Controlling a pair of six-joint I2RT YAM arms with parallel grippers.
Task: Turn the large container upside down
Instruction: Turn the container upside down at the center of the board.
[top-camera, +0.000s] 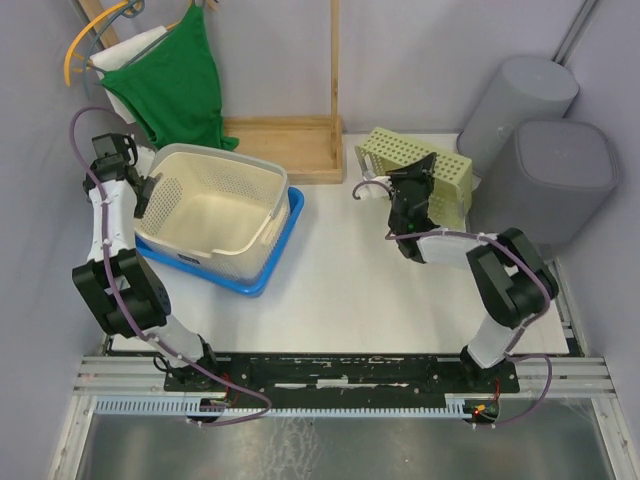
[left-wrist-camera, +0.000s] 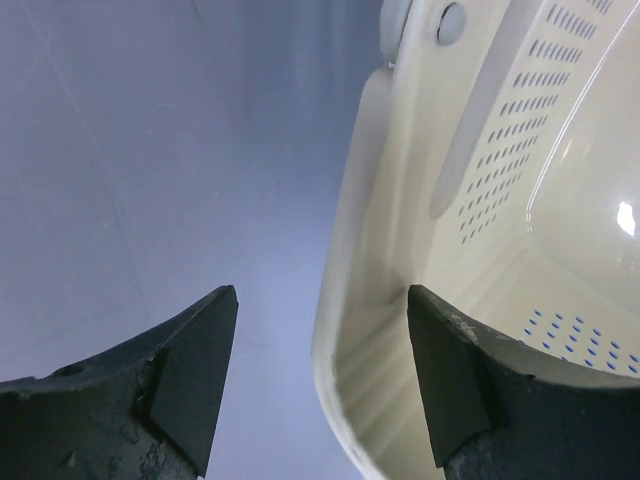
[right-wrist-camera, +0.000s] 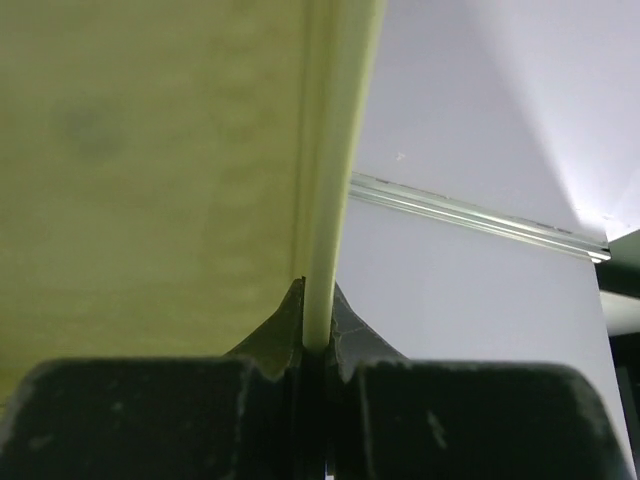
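The large cream perforated basket (top-camera: 215, 205) stands upright, open side up, on a blue tray (top-camera: 262, 275) at the left. My left gripper (top-camera: 150, 190) is open, its jaws either side of the basket's left rim; in the left wrist view the rim (left-wrist-camera: 345, 300) runs between the open fingers of the gripper (left-wrist-camera: 320, 292), one finger inside the basket, one outside. My right gripper (top-camera: 415, 178) is shut on the edge of a smaller pale yellow-green perforated container (top-camera: 395, 155) at the back right; the right wrist view shows its rim (right-wrist-camera: 335, 150) pinched in the gripper (right-wrist-camera: 318, 288).
A wooden rack base (top-camera: 285, 145) stands behind the basket, with a green cloth (top-camera: 180, 70) on a hanger above it. Two grey bins (top-camera: 520, 95) (top-camera: 560, 175) stand at the right, by the table edge.
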